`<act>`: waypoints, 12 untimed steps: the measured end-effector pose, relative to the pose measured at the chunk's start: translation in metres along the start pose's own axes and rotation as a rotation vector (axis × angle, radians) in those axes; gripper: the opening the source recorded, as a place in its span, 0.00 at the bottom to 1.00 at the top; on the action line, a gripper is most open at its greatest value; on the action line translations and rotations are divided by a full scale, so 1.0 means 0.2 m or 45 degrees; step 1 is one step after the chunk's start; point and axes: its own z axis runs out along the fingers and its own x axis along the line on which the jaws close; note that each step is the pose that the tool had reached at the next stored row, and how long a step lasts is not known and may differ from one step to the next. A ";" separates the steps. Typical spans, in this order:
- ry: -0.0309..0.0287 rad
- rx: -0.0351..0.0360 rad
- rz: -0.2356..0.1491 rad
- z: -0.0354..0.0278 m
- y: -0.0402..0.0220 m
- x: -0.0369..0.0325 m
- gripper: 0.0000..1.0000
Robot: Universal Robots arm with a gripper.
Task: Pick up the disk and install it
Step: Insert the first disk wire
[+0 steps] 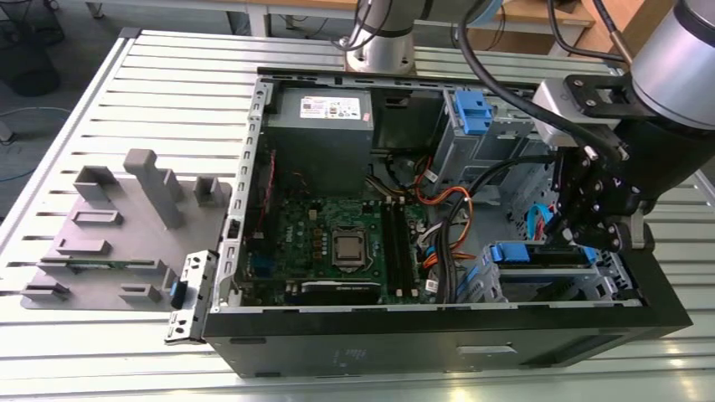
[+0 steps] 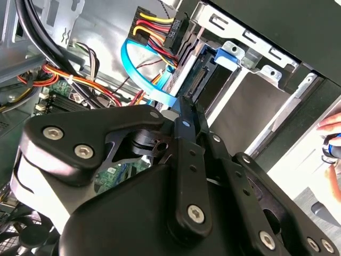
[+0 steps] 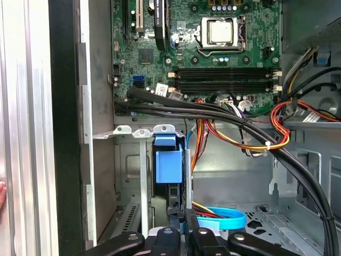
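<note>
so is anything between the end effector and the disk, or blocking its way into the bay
Nothing visible. The end effector sits right at the disk's exposed edge, and the disk is inside the bay. A blue cable loops close beside them, not between.

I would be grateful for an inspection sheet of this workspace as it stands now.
Surface: slatted metal table, carrying the open computer case.
Job's things: disk sits in the case's drive bay, blue rail showing.
Clutter: grey fixture block on the table, at the exterior view's left of the case.
Grippers: gripper hangs inside the case at the drive bay.
Cables: coloured wire bundle and blue flat cable near the bay; black hoses cross the case.
Surroundings: a hand beside the case.
</note>
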 end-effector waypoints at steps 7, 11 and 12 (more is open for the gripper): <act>-0.0054 0.0070 -0.003 0.002 0.001 0.001 0.16; -0.0053 0.0072 -0.003 0.009 0.002 0.001 0.16; -0.0053 0.0072 -0.003 0.009 0.002 0.001 0.16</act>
